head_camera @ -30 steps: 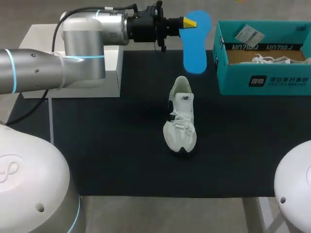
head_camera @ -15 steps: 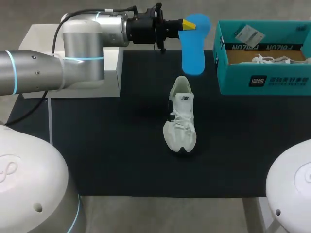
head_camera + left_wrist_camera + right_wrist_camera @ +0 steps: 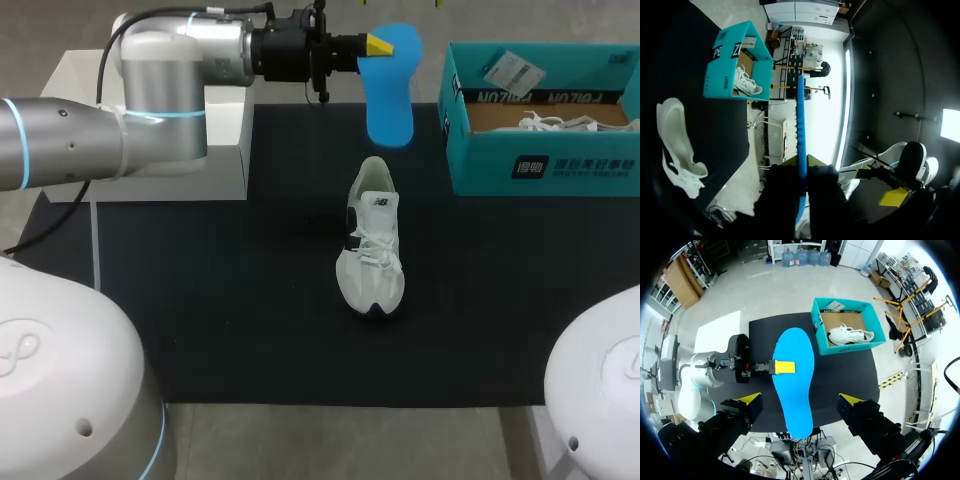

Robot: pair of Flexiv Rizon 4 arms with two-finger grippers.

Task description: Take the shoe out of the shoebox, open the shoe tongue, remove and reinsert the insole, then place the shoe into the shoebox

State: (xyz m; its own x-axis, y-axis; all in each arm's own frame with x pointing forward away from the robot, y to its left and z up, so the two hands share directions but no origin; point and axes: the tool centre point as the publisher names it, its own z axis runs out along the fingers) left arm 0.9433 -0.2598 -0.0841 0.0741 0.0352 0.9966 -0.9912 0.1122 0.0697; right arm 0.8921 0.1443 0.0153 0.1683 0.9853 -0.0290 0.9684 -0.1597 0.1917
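Grips the blue insole [image 3: 390, 95] firmly in the left tool [image 3: 385, 45], aloft over the far side of the tabletop [image 3: 220, 300], beyond the white shoe [image 3: 373, 240] and near the teal shoebox [image 3: 540, 165]. Holds the right tool [image 3: 800, 399] spread wide and empty, high above, facing down on the insole. Has the shoe upright on the tabletop, toe toward the robot.

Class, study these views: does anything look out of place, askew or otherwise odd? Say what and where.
The blue insole is out of the white shoe, which stands alone on the black mat. The left gripper holds the insole in the air above the mat's far edge, beside the teal shoebox. Nothing looks spilled or damaged.
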